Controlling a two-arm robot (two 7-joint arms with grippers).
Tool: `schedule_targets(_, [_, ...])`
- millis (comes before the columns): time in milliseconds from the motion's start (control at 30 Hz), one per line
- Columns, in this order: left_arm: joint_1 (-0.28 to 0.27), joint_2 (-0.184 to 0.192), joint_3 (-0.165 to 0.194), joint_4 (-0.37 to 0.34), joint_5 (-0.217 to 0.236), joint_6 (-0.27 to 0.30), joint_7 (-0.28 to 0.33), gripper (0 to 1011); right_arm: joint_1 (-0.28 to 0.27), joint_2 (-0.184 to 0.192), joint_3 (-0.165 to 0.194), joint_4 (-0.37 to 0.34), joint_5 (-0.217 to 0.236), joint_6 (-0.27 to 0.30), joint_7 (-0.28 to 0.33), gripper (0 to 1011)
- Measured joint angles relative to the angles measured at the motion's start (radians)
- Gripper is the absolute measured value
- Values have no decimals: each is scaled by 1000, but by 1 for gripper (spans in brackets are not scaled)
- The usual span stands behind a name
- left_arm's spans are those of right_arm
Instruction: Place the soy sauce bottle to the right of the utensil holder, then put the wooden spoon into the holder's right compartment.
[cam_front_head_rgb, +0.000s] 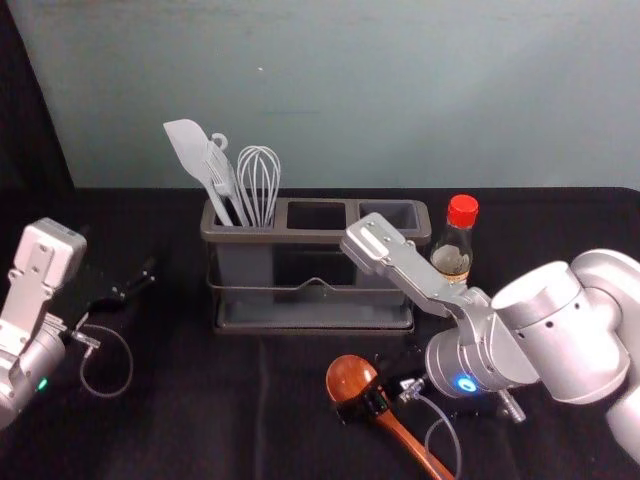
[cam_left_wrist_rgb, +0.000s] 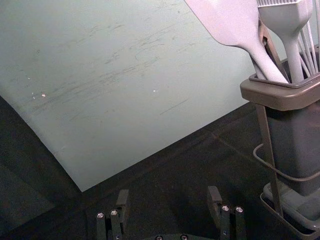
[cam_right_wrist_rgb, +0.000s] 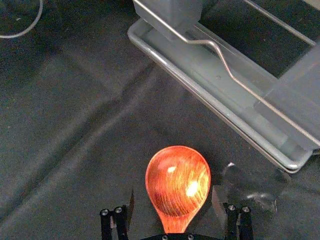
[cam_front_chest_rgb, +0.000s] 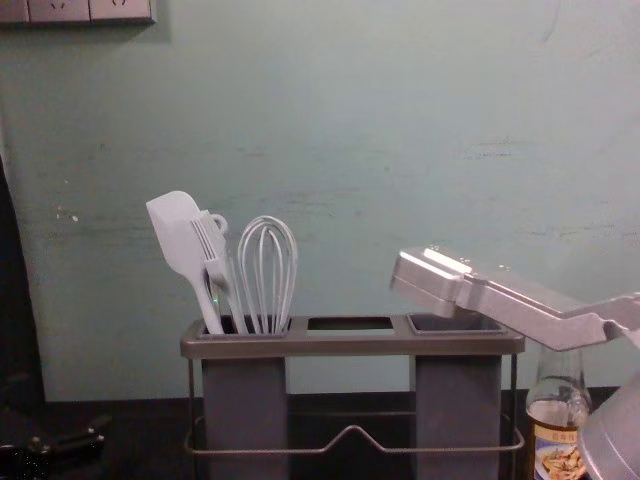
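- head view: the right gripper (cam_front_head_rgb: 368, 400), black against dark cloth (cam_front_head_rgb: 215, 400), is hard to make out over the neck of the glossy, red-brown wooden spoon (cam_front_head_rgb: 349, 376); the handle runs off the lower edge.
- right wrist view: its fingers stand apart, the round, streaky-grained bowl between and ahead of them; i can't tell if they touch the wood.
- the grey plastic utensil holder with brownish rim and peaked wire rail (cam_front_head_rgb: 300, 238) has a flat pale spatula (cam_front_head_rgb: 188, 145) and looped wire whisk (cam_front_head_rgb: 259, 185) in its left compartment.
- the clear glass soy sauce bottle with red cap (cam_front_head_rgb: 453, 250) stands just right of the holder, partly behind the silvery right arm (cam_front_head_rgb: 430, 284); chest view cuts off its base.
- the left gripper (cam_front_head_rgb: 136, 284), dim too, is idle left of the holder, its fingers spread.
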Motion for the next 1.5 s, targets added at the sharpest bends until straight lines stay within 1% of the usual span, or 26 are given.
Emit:
schedule_targets(300, [0,0,0,0,0,0,0,1012,14,-24,-3,41,-20,-10,20,1003])
schedule_targets(900, [0,0,0,0,0,0,0,1012,38,-50,-21,90,-77,-32,50,1002])
schedule_targets(1500, [0,0,0,0,0,0,0,1011,49,-76,-35,130,-124,-54,81,1003])
